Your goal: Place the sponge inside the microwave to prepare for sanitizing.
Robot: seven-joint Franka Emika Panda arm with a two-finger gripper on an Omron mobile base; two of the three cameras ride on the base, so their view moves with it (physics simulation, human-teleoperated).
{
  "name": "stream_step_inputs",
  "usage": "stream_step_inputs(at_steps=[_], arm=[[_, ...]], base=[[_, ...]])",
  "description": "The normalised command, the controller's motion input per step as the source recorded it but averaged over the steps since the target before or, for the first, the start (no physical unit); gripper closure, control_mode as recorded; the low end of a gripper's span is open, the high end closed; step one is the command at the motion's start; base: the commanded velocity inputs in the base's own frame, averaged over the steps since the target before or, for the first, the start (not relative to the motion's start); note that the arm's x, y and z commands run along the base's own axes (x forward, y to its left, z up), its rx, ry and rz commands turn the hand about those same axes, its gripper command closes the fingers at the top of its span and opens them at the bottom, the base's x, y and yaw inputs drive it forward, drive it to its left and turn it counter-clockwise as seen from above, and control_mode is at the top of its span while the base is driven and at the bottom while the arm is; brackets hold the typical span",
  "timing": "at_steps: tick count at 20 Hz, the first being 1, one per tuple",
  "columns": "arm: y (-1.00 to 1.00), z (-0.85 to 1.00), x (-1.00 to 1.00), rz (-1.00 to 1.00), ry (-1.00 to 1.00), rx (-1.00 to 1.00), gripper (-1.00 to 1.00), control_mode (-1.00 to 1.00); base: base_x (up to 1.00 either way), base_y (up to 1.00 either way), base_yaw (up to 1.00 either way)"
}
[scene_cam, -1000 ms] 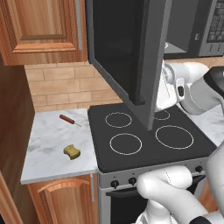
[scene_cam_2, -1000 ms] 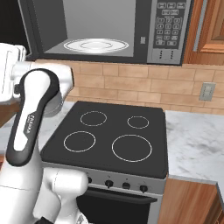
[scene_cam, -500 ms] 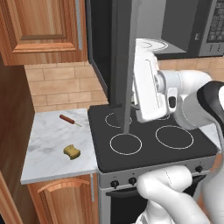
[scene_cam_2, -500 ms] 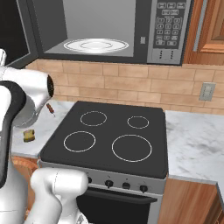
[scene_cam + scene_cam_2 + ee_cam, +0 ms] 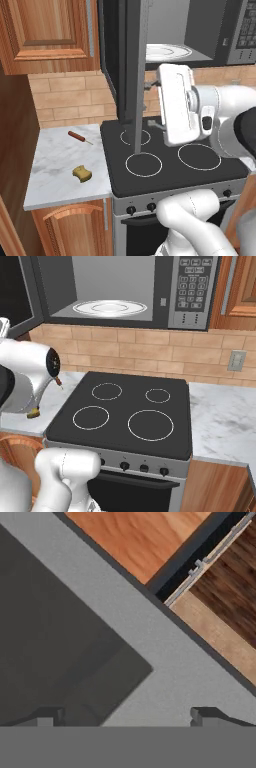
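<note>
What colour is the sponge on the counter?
Yellow-olive. The sponge shows best in the left base view, on the white marble counter.

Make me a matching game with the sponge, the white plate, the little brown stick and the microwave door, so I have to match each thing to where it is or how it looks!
Things:
1. sponge
2. white plate
3. brown stick
4. microwave door

Places or states:
A. inside the microwave
B. swung open
C. near the front of the marble counter
D. near the back of the marble counter, by the brick wall

Pairs: 1-C, 2-A, 3-D, 4-B
</note>
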Motion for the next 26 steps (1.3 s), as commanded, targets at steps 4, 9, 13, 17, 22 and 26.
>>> stream_step_inputs(at_steps=[4,9,13,17,22,26], arm=[[-0.97,-0.11,0.34,-0.04,0.01,-0.03,-1.0,-1.0],[-0.41,-0.47,0.16,0.02,-0.1,-0.09,-1.0,-1.0],[-0.08,-0.76,0.0,0.2,-0.28,-0.49,-1.0,-1.0],[-0.23,-0.78,0.0,0.33,-0.35,-0.65,-1.0,-1.0],[-0.61,-0.59,0.0,0.34,-0.52,-0.52,-1.0,-1.0],[-0.29,-0.98,-0.03,0.24,-0.4,-0.53,-1.0,-1.0]], base=[[0.0,0.0,0.0],[0.0,0.0,0.0],[0.0,0.0,0.0],[0.0,0.0,0.0],[0.0,0.0,0.0],[0.0,0.0,0.0]])
